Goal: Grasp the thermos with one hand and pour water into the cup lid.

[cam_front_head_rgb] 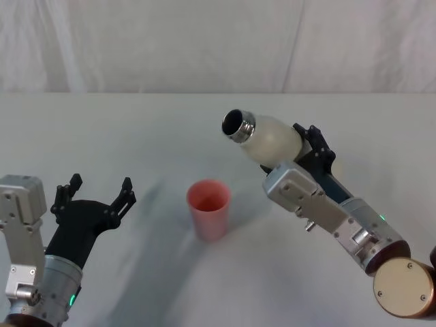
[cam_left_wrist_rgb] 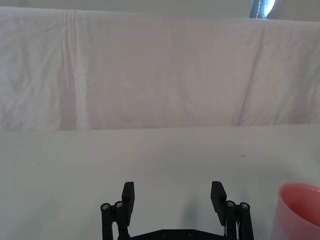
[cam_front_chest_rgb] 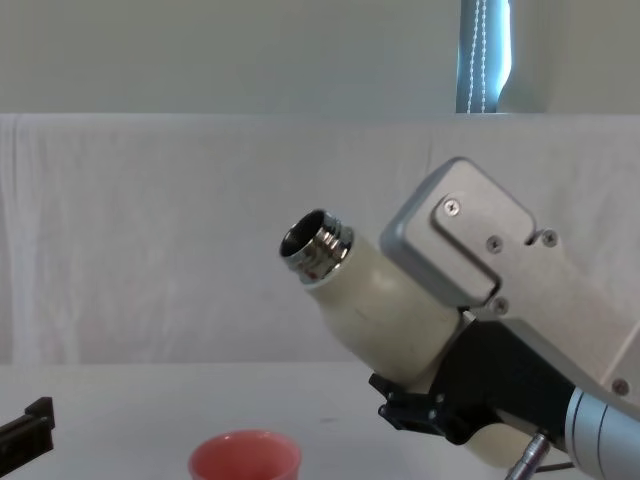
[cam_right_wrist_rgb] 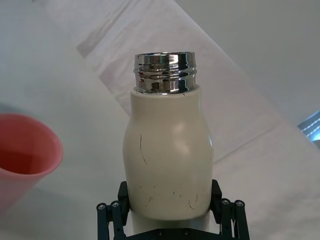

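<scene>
— Between the right jaws, what was listed?

— Item one: the thermos (cam_right_wrist_rgb: 167, 155), clamped low on its body by the right gripper (cam_right_wrist_rgb: 170, 207), one finger on each side. It was held in the air, clear of the table (cam_front_head_rgb: 136, 129), tilted with its open chrome neck (cam_front_head_rgb: 238, 127) aimed up and toward the robot's left. No lid on the neck.

— And the cup?

— Item two: the cup (cam_front_head_rgb: 208, 208), pink, upright on the table, below the neck and a little to its left in the head view. The mouth of the thermos was not yet over it. The right wrist view showed a darker patch at its bottom; whether that was water, I could not tell.

— Any stream from the neck?

— None visible. The neck sat above level, so nothing could run out at that angle.

— The other arm?

— Item three: the left gripper (cam_front_head_rgb: 95, 194), jaws spread wide, holding nothing, low over the table to the left of the cup and apart from it. Idle, by my reading.

— Step in hand?

— Grasp done, pour either not begun or between tips. The next move would call for carrying the neck over the rim, then rolling the wrist until the mouth dipped below level, slowly, since the cup is narrow and light.
</scene>
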Motion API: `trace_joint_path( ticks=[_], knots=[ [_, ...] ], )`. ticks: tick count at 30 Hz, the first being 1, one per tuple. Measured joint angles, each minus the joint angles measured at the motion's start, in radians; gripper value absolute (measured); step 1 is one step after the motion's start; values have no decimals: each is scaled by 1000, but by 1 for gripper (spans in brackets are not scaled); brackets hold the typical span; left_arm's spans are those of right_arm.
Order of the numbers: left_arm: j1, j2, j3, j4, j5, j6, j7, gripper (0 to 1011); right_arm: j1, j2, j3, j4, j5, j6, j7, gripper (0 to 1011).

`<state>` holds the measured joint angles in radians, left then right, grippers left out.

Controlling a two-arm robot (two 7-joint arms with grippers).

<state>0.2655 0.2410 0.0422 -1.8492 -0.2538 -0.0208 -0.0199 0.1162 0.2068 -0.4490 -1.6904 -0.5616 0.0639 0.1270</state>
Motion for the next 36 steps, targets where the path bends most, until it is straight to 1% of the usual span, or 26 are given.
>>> trace_joint_path(
  ticks=[1,14,20,21,22,26,36],
  knots=[
    [0,0,0,0,0,0,0,1001,2,4,-5,-2,-16,1,-2,959],
    [0,0,0,0,0,0,0,1001,16,39,-34,-2,-122,-7,-28,959],
    [0,0,0,0,0,0,0,1001,33,63,-62,2,-194,1,-29,959],
    [0,0,0,0,0,0,0,1001,33,63,-62,2,-194,1,-29,959],
    [0,0,0,0,0,0,0,1001,37,68,-69,3,-208,6,-24,959],
    [0,0,0,0,0,0,0,1001,51,83,-84,4,-237,14,-3,959],
    [0,0,0,0,0,0,0,1001,75,105,-102,11,-274,25,20,959]
  ],
)
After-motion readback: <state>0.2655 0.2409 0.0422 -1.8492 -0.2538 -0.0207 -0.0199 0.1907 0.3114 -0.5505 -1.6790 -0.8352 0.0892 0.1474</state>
